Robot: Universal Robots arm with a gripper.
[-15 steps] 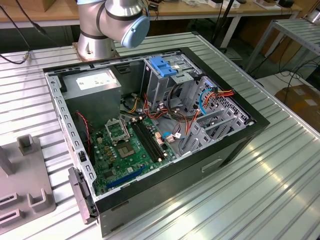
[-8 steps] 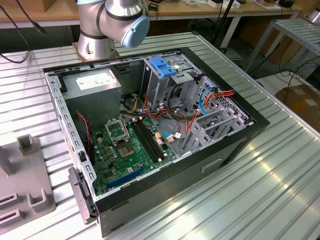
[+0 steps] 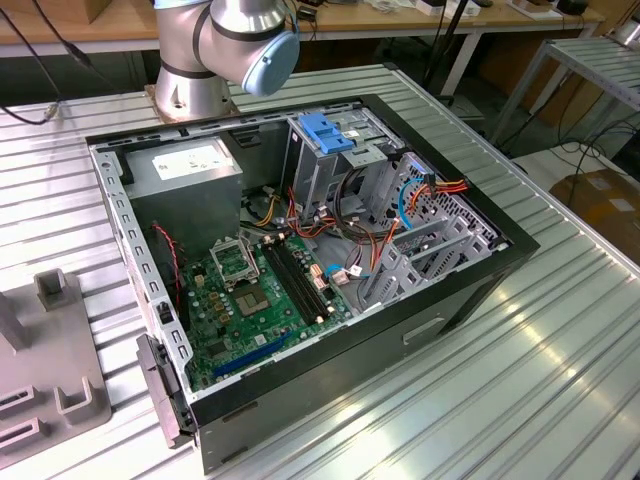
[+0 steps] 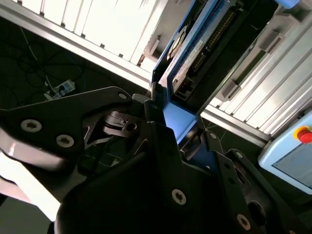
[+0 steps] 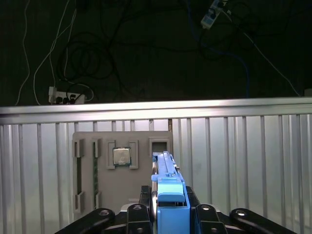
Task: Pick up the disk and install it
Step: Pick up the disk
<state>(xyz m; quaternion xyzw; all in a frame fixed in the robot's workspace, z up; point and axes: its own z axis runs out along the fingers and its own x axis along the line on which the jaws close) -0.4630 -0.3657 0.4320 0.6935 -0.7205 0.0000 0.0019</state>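
Black two-finger gripper [image 5: 169, 217] pinching the disk [image 5: 168, 187], a flat dark drive with blue plastic side rails. One finger sits on each flat face and the drive is edge-on, sticking out past the fingertips in both wrist views. Beyond the fingertips lies a grey pocketed fixture tray [image 5: 122, 187] on the slatted aluminium table [image 5: 243, 161], and one pocket holds a square silver processor chip [image 5: 122, 157]. The exterior view shows an open black PC case [image 3: 470, 290] holding a green motherboard [image 3: 250, 300], a grey power-supply box [image 3: 185, 185] and a metal drive cage with blue handle [image 3: 325, 145]. The white stickers on the supply and the drive [image 4: 192, 48] are not legible.
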